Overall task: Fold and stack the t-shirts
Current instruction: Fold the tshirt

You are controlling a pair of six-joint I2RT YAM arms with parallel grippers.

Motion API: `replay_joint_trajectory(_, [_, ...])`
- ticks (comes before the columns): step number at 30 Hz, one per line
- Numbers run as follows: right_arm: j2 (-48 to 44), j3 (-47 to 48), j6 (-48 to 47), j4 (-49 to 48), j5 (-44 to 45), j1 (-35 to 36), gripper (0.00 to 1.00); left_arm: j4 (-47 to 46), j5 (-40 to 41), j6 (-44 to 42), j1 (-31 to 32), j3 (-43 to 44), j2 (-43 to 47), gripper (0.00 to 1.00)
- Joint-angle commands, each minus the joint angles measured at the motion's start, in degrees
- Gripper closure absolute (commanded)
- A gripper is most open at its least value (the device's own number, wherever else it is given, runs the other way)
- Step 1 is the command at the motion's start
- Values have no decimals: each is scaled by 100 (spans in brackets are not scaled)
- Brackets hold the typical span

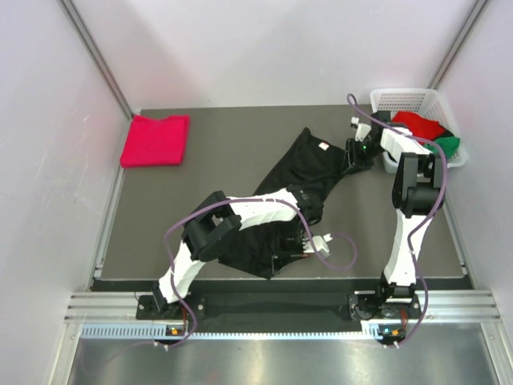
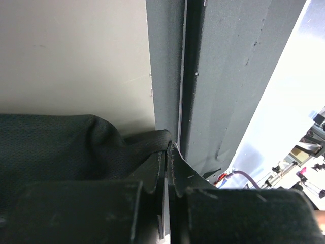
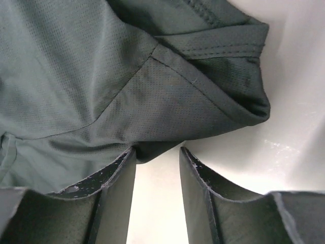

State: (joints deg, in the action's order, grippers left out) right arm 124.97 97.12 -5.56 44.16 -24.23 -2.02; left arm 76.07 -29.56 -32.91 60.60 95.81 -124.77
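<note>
The black t-shirt lies spread diagonally across the middle of the table, its small white tag near the far end. My left gripper is at the shirt's near hem by the table's front edge; in the left wrist view the gripper is shut, pinching a fold of the black cloth. My right gripper is at the shirt's far right sleeve; in the right wrist view it is open, with the sleeve cloth just ahead of its fingertips. A folded crimson-pink t-shirt lies at the far left.
A white mesh basket stands at the far right corner, holding a bright red t-shirt and a green one. The table's dark front edge runs close beside the left gripper. White walls enclose the table on three sides.
</note>
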Motion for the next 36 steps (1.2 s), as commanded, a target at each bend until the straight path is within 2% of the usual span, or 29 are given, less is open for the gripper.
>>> replay_joint_trajectory(1, [97, 184, 178, -250, -143, -123, 59, 66, -138, -14, 31, -71, 120, 100])
replay_joint_trajectory(5, [519, 614, 398, -268, -275, -123, 58, 13, -217, 12, 31, -54, 41, 100])
replay_joint_trajectory(7, [852, 1009, 459, -207, -337, -106, 61, 13, -225, 12, 31, -45, 14, 100])
replay_joint_trajectory(14, [1442, 1774, 512, -338, -346, 52, 90, -40, -164, 21, 40, 227, -222, 100])
replay_joint_trajectory(17, [1653, 2100, 486, -347, -328, 158, 94, 13, -68, 21, 48, 613, -494, 100])
replay_joint_trajectory(29, [2278, 3611, 837, -820, -425, 756, 94, 162, -270, 170, 66, 2485, -1655, 100])
replay_joint_trajectory(32, [2313, 3682, 1136, -1155, -460, 782, 92, 101, -331, 240, 145, 2872, -1822, 92])
replay_joint_trajectory(33, [2339, 3769, 1215, -1303, -451, 817, 92, 83, -348, 276, 189, 3038, -1849, 86])
replay_joint_trajectory(34, [2357, 3805, 1242, -1392, -469, 844, 92, 31, -366, 398, 215, 3110, -1858, 74])
replay_joint_trajectory(36, [2366, 3841, 1268, -1559, -478, 905, 92, 4, -419, 469, 259, 3268, -1771, 67])
